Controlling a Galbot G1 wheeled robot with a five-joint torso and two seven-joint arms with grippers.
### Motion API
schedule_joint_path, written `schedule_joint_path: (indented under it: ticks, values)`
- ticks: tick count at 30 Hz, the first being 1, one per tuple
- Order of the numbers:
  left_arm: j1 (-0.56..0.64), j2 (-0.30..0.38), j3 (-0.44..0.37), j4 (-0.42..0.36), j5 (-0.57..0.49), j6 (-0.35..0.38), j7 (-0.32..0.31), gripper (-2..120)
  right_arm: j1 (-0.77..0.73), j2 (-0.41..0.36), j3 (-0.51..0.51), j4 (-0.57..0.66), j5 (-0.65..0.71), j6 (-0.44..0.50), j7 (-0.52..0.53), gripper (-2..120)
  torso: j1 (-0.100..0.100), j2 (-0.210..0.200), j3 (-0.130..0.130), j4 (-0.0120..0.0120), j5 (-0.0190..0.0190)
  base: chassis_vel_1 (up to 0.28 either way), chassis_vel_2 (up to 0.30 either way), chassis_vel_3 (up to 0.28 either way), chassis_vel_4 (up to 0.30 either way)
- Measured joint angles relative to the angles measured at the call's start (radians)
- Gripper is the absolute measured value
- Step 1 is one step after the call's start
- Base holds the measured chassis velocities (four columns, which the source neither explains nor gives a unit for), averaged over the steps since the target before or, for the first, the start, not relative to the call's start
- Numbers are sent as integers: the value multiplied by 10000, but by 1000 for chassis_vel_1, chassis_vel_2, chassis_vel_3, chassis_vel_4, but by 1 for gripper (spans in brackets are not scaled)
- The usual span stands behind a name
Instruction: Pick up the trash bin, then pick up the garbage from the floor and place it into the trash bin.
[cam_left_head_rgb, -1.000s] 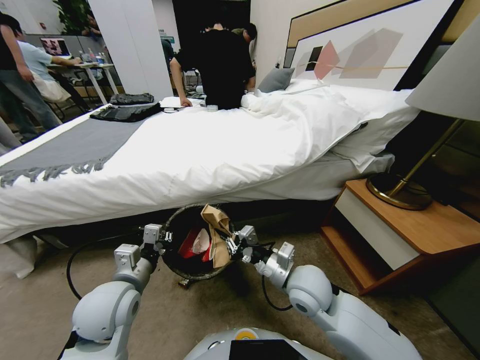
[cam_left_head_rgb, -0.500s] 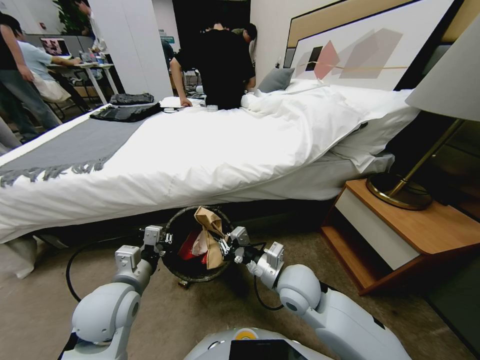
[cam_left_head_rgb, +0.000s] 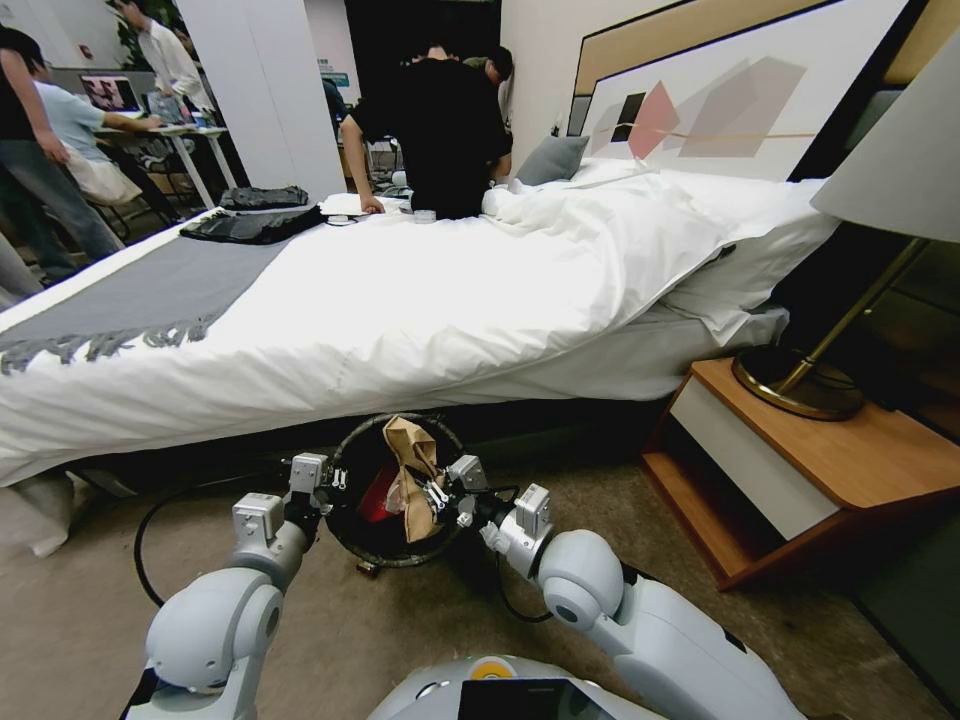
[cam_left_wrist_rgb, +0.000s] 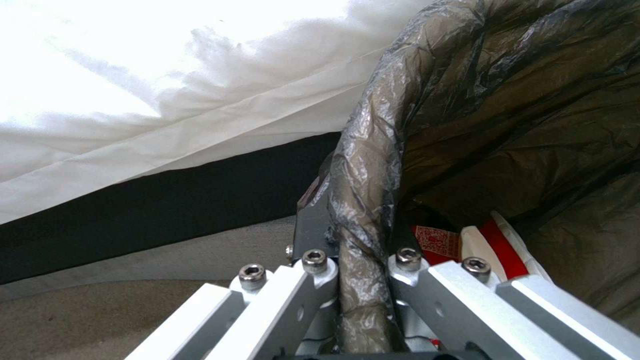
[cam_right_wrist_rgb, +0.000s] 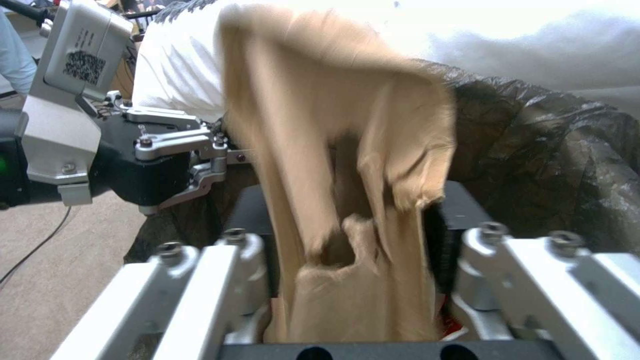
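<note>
Beside a white-sheeted bed (cam_left_head_rgb: 420, 300), on beige carpeted floor (cam_left_head_rgb: 90, 620), a Galbot G1 works over a trash bin (cam_left_head_rgb: 345, 525) held in front of its torso, close to the bed's dark base. To the robot's right stands a wooden nightstand (cam_left_head_rgb: 850, 460) carrying a brass lamp base (cam_left_head_rgb: 795, 385).

The trash bin, lined with a dark crinkled bag (cam_left_wrist_rgb: 533, 125), is gripped at its near-left rim by the left end effector (cam_left_head_rgb: 335, 480); the left wrist view shows the bag-wrapped rim (cam_left_wrist_rgb: 363, 240) running between the two fingers, which are clamped against it. Inside the bin lies a red-and-white wrapper (cam_left_wrist_rgb: 480, 247).

The right end effector (cam_left_head_rgb: 432, 495) is over the bin's opening, its fingers opening to release a crumpled piece of brown paper (cam_left_head_rgb: 408, 470) (the sheet stands tall above the rim, its lower part dipping inside the bin). In the right wrist view, the brown paper (cam_right_wrist_rgb: 340, 175) rises between the finger pads, with the bag-covered rim behind it and the left end effector (cam_right_wrist_rgb: 220, 160) on the bin's left edge.
</note>
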Motion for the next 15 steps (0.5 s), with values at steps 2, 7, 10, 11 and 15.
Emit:
schedule_joint_path:
  ticks: [2,7,10,11,15]
  values:
    - [4,-5,12,0,7,-1,3,1,17,25,-24,-10,5,-7,19,57,0,0,0,-2,0,0,0,0,0]
    - [8,-62,39,33,92,-18,9,1,298,70,-243,-12,238,-122,393,82,0,0,0,0,0,0,0,0,0]
    - [-13,-70,86,57,117,-21,11,1,302,28,-207,94,326,-174,500,95,0,0,0,0,1,0,0,0,0]
    - [-26,-75,105,74,128,-22,11,1,261,-19,-136,163,334,-181,512,97,0,0,0,0,0,0,0,0,0]
    - [-69,-107,169,117,164,-33,21,1,-53,-306,317,493,337,-184,515,100,0,0,0,0,1,0,0,0,0]
